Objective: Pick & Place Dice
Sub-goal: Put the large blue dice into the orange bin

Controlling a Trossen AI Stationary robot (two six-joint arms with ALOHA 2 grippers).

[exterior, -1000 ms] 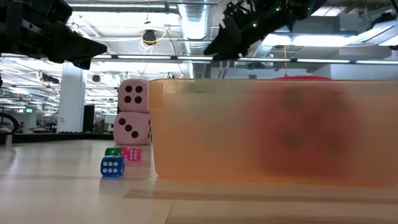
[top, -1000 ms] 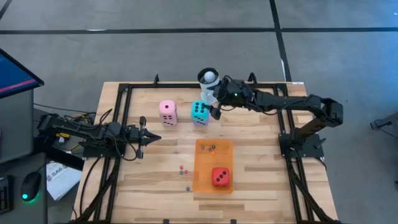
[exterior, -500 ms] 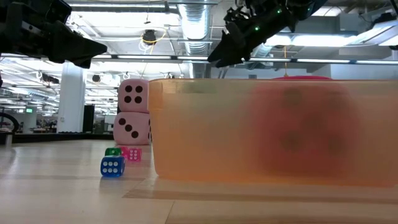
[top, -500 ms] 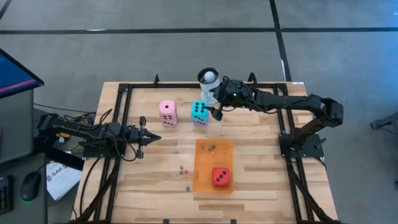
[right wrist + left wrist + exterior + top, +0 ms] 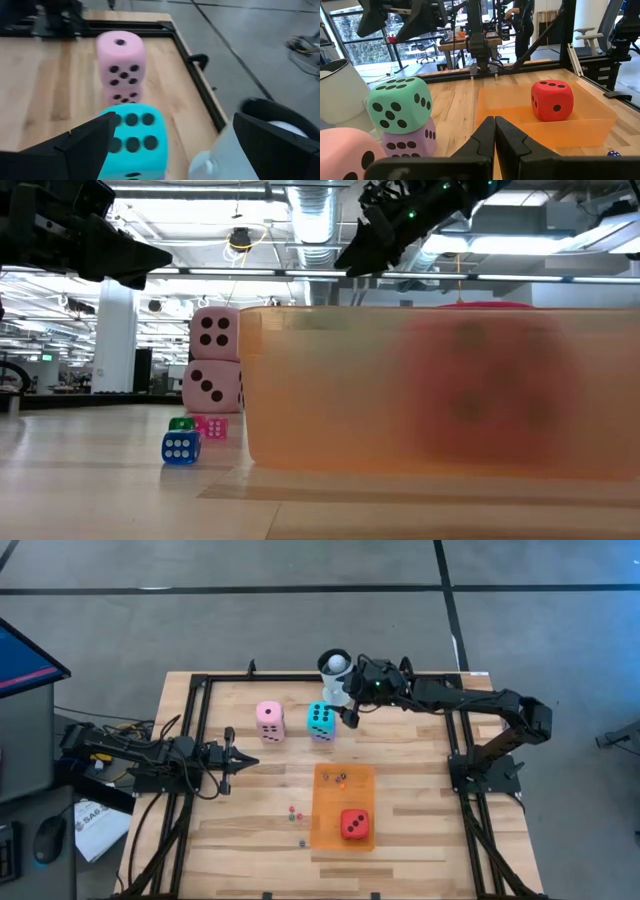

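A teal die (image 5: 321, 718) sits on top of a purple die (image 5: 412, 142) near the table's far middle. Left of it, one pink die (image 5: 214, 332) stands on another (image 5: 211, 385). A red die (image 5: 352, 824) lies in the orange tray (image 5: 330, 825). Tiny dice (image 5: 181, 447) lie on the wood beside the tray. My right gripper (image 5: 350, 720) hangs open just right of and above the teal die (image 5: 132, 142), touching nothing. My left gripper (image 5: 243, 762) is shut and level at the table's left side, pointing toward the dice.
A white mug with a ball (image 5: 335, 670) stands at the far edge, close behind my right gripper. A black frame (image 5: 205, 690) runs around the tabletop. Bare wood lies between the left gripper and the tray.
My right gripper has barely moved by the teal die, staying open. The dice have not moved.
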